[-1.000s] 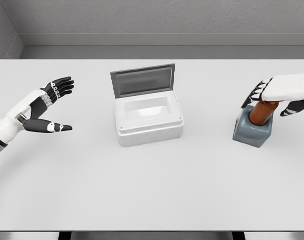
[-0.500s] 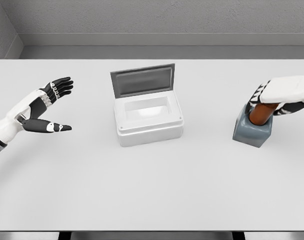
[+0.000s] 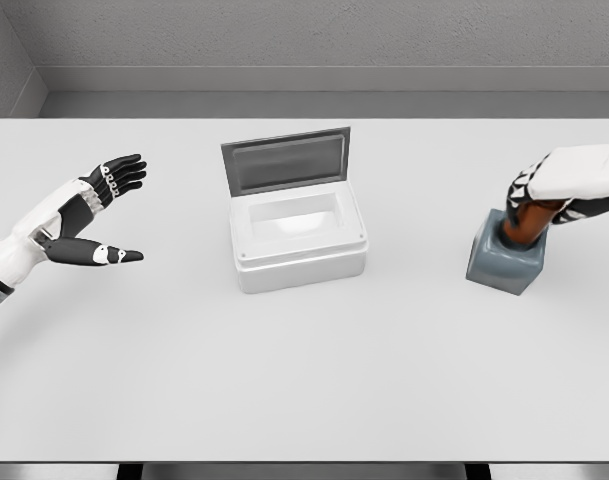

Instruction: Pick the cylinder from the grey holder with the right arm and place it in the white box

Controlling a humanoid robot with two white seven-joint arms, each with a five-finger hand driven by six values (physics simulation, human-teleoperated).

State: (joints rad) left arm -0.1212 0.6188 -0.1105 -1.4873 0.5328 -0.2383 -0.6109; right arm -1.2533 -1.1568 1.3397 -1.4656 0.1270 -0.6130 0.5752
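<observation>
I've got the right hand wrapped around the brown cylinder, which sits upright in the grey holder. That holder stands well right of the white box, whose lid is up. Left hand hovers well left of the box, fingers spread, holding nothing.

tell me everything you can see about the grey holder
The grey holder is a small blue-grey block with rounded edges and a glossy, plastic-like look, standing on the white table near its right side, well to the right of the white box. It sits turned a little, one corner toward the camera. The brown cylinder stands in its top, leaning slightly right, and the right hand is closed around the cylinder's upper part, just above the holder. Its socket is hidden.
</observation>
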